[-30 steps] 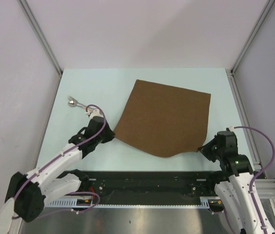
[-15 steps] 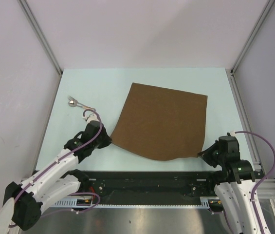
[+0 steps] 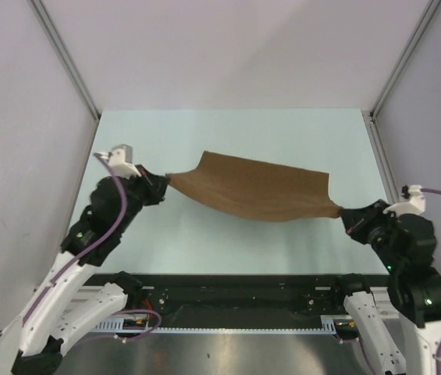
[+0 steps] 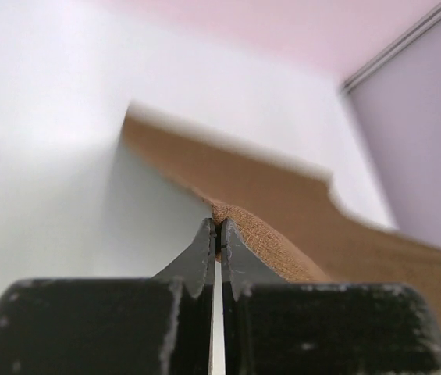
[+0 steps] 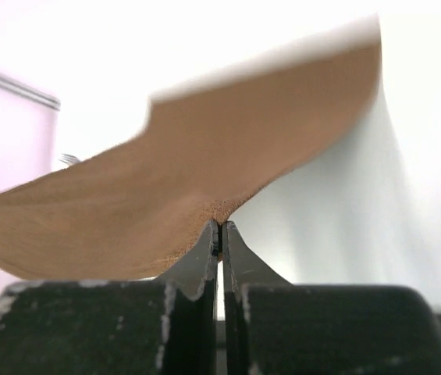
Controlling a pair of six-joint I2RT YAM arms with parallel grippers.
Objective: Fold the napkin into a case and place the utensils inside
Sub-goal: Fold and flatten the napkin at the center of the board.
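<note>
- The utensils sat out in the open on the far-left of the desk (image 3: 243, 125) a second ago. Your left arm swung up over that spot, so the top view no longer showed them. The right wrist view only caught what looked like fork tines past the cloth, too small to be sure.
- Your left claw (image 3: 158, 186) was pressed together on the napkin's near-left corner, with cloth pinched right at the tips in the left wrist view (image 4: 215, 227). It had climbed up and away from the desk edge.
- The napkin (image 3: 259, 192) went from lying flat to hanging as a sagging band between the two arms. The near edge was off the desk. I couldn't tell if the far edge was still resting on it.
- Your right claw (image 3: 347, 219) was pinching the near-right corner just as tightly and had lifted too.
- My read: that was the napkin being lifted to swing it out flat. No case yet, and nothing tucked in.
</note>
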